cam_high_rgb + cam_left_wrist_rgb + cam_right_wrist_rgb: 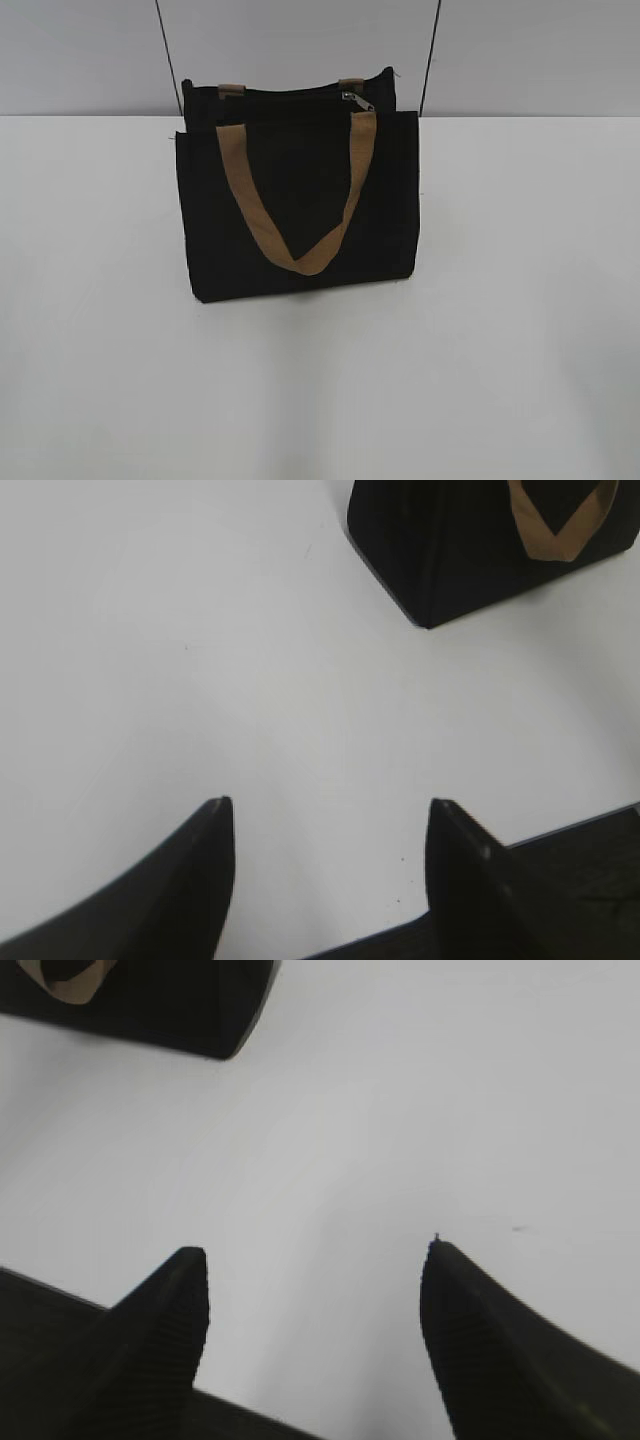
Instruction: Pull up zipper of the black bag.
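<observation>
A black bag (300, 200) is being shown standing upright on a white desk (500, 350), with a tan handle (300, 215) hanging down its front face in a V shape. Along the bag's top edge, a small metal zipper pull (357, 100) is being seen near the upper right end, just above where the handle's right strap meets the bag. How much of the zipper is closed cannot be told from these views.

Neither arm is being shown in the exterior view. In the left wrist view, the left tool (330, 815) is being held over bare desk with its two dark fingers spread apart and nothing between them; the bag's lower corner is lying well apart from it, toward the top right of that view. In the right wrist view, the right tool (315, 1260) is likewise being held with its fingers apart and empty, and the bag is appearing only at the top left of that view, well apart.

The step in hand is judged to be the approach, with nothing yet being gripped. For this to go well, the bag is probably best being steadied by one tool near the top edge, away from the zipper pull, while the small tab is being pinched squarely by the other. The pull is then best being drawn straight along the top edge, so that the soft bag is not being tipped or dragged.
</observation>
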Available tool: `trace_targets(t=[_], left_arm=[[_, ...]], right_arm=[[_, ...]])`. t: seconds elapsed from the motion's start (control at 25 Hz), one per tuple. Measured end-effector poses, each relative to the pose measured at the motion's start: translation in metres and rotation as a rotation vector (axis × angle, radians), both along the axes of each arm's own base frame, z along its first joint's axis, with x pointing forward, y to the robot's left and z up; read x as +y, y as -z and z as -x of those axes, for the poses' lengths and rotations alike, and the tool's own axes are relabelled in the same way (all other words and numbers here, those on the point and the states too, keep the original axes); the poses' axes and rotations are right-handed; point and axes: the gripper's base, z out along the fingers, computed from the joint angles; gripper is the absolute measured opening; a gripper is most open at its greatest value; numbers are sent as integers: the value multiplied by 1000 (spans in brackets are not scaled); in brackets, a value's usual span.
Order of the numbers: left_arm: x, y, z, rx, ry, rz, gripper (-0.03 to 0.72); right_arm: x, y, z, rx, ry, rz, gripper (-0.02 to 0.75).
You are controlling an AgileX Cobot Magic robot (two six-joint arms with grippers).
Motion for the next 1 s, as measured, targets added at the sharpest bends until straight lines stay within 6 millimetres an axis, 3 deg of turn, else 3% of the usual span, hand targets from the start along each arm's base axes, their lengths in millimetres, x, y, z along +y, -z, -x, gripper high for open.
trace_targets(t=[0.6, 0.88, 1.0], left_arm=[[0, 0, 0, -3, 1, 0, 454], [0, 0, 0, -3, 1, 0, 452], [0, 0, 0, -3, 1, -1, 449]], right_arm=[[0, 7, -11, -84, 20, -6, 503], [-1, 1, -2, 3, 23, -1, 503], [-2, 8, 3, 90, 19, 20, 503]])
